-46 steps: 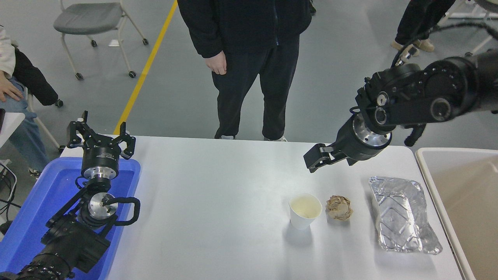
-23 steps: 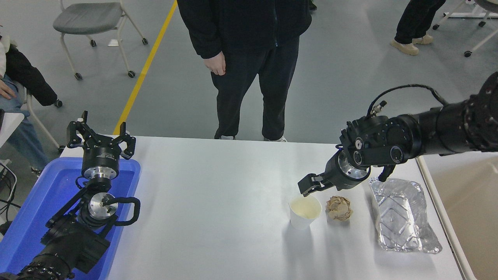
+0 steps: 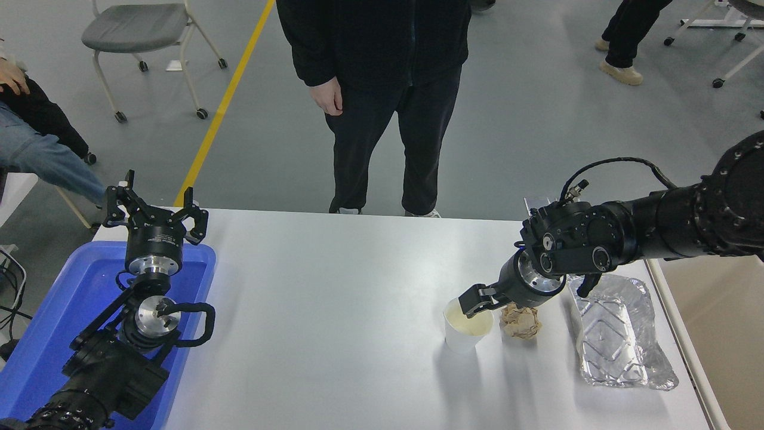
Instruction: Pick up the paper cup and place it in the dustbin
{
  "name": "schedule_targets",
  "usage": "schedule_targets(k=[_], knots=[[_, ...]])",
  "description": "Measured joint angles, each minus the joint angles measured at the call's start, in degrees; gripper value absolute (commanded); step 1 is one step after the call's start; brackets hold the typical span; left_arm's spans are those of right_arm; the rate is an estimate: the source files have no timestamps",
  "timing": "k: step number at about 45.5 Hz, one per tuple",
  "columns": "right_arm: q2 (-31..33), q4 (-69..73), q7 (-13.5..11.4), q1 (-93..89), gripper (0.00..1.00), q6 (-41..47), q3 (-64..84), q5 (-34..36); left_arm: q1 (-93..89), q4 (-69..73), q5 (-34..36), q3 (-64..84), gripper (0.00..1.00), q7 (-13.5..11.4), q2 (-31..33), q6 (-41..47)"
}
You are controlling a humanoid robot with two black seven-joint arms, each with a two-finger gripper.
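Note:
The white paper cup (image 3: 465,334) stands upright on the white table (image 3: 334,310), right of centre, its cream inside showing. My right gripper (image 3: 473,302) comes in from the right and sits at the cup's far rim, overlapping it in the head view; I cannot see whether it is open or shut. The beige dustbin (image 3: 722,340) is at the table's right edge, partly hidden by my right arm. My left gripper (image 3: 155,209) is parked, open and empty, over the far end of a blue tray at the lower left.
A crumpled brown paper ball (image 3: 520,322) lies just right of the cup, under my right wrist. A crinkled foil tray (image 3: 618,337) lies between it and the dustbin. The blue tray (image 3: 48,334) is at the left edge. A person (image 3: 376,101) stands at the far side.
My right arm has come almost straight down, from high above the cup to its rim. The cup, paper ball and left arm have not moved.

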State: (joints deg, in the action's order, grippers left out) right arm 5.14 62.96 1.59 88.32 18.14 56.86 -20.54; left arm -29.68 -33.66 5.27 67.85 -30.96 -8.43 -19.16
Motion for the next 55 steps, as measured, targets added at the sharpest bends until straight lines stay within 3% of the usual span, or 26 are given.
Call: schedule_targets(k=[6,10,21,22,25,55], knots=[[-0.4,-1.1,0.0,-1.3,0.96,-0.5,0.0,-0.7,0.0,0.0,0.0,0.0,0.99,0.0,0.0,0.0],[-0.5,-1.7,0.0,-1.9,0.70,-0.7,-0.1,-0.9,0.0,0.0,0.0,0.0,0.99,0.0,0.0,0.0],[-0.7,-2.3,0.1,-2.9,0.39,-1.1,0.0,-1.3,0.0,0.0,0.0,0.0,0.99,0.0,0.0,0.0],[-0.7,-2.4,0.1,-2.9,0.33,-1.1,0.1,-1.3,0.0,0.0,0.0,0.0,0.99,0.0,0.0,0.0],[-0.6,-2.5,0.1,-3.0,0.00,-1.1,0.2,-1.3,0.0,0.0,0.0,0.0,0.99,0.0,0.0,0.0],[-0.3,-2.2,0.0,-2.2,0.00,0.3,0.4,-1.4,0.0,0.0,0.0,0.0,0.99,0.0,0.0,0.0]])
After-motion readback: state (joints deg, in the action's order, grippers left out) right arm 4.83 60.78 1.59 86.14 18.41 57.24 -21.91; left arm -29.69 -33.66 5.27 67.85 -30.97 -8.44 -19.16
